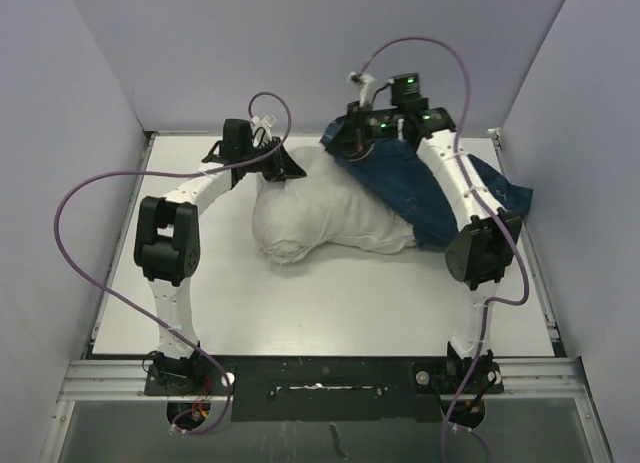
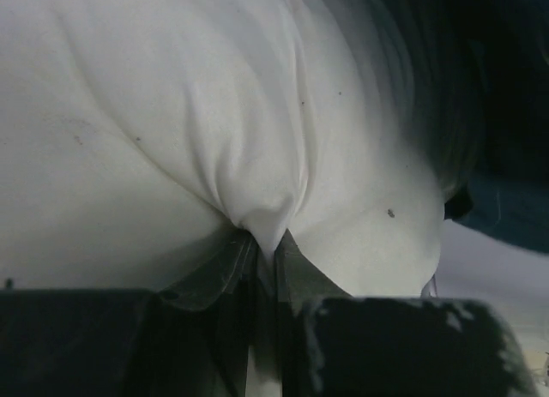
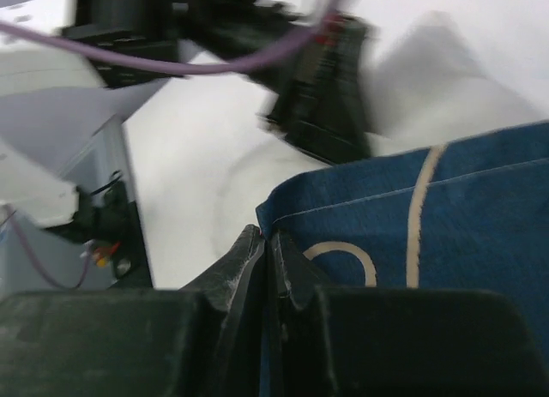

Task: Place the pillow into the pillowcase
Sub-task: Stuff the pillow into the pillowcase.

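A pale grey wall [image 1: 60, 133] closes the left side of the booth, and matching walls stand at the back [image 1: 300, 53] and on the right [image 1: 590, 113]. Between them lies a flat white table [image 1: 330, 303], edged at six o'clock by a metal rail [image 1: 320, 378] that carries both arm bases. From seven o'clock the left arm [image 1: 170, 243] reaches up to eleven, a purple cable [image 1: 70, 233] looping beside it. The left gripper [image 1: 275, 168] sits at the pillow's far left end. Its wrist view shows the fingertips [image 2: 266, 243] pinched tight on a gathered fold of white cloth. The pillow [image 1: 320, 218] lies lumpy across the middle of the table, and its right end is tucked under the pillowcase [image 1: 420, 188]. The blue pillowcase spreads from twelve toward two o'clock. The right arm [image 1: 460, 183] rises from five o'clock and crosses over the blue cloth. The right gripper [image 1: 345, 143] is at the cloth's far left corner, near twelve. In its own wrist view the jaws [image 3: 268, 243] are closed on the hemmed corner of the pillowcase [image 3: 446, 225], where cream lines run across the navy fabric. Bare table [image 3: 197, 157] shows beyond.
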Controlling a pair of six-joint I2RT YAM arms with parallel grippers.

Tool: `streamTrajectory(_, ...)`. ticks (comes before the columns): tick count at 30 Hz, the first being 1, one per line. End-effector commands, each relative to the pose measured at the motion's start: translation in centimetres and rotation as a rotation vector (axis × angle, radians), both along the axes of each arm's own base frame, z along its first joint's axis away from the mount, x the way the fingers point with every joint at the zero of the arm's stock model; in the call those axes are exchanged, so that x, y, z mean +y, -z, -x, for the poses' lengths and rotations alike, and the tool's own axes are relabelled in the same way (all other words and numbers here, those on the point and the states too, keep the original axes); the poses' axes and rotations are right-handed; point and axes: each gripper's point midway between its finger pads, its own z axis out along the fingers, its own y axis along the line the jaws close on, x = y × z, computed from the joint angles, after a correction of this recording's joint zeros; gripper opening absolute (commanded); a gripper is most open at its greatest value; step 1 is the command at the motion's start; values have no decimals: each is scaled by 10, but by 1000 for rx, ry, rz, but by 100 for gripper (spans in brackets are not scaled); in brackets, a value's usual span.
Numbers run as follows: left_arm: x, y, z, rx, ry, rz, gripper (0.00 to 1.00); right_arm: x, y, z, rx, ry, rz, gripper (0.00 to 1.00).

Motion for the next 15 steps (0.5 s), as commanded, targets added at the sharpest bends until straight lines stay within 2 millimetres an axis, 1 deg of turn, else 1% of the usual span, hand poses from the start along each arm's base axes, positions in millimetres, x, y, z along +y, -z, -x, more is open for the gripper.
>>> streamTrajectory(1,-42,-33,22,-59,115,172,5,116,-23,101,2,-433,-155,0)
streamTrajectory(2,-41,-35,23,-63,98,187,4,124,-12,111,27,-460,-143,0)
streamTrajectory(3,-39,-31,29,-49,79,199,3,127,1,116,43,-472,-123,0)
streamTrajectory(4,-37,-31,31,-56,54,207,3,123,16,116,60,-462,-89,0)
streamTrajectory(5,-35,-34,34,-69,36,217,2,113,34,110,69,-433,-40,0)
streamTrajectory(6,-32,-32,37,-72,20,221,2,97,51,103,78,-400,9,0)
streamTrajectory(8,-30,-30,45,-78,-1,229,3,55,84,90,72,-343,120,0)
streamTrajectory(9,-27,-28,47,-86,-11,233,3,34,97,89,69,-334,173,0)
streamTrajectory(10,-25,-26,50,-85,-17,233,4,14,106,91,41,-344,235,3)
streamTrajectory(11,-24,-25,52,-96,-21,237,5,-2,112,97,5,-376,302,13)
streamTrajectory(12,-22,-25,54,-102,-27,239,6,-15,114,103,-40,-419,355,20)
streamTrajectory(13,-21,-23,54,-106,-30,239,8,-25,110,109,-76,-454,379,28)
streamTrajectory(14,-20,-23,55,-111,-35,238,9,-32,102,114,-112,-480,377,39)
streamTrajectory(15,-19,-24,54,-123,-38,236,11,-40,87,118,-142,-483,345,53)
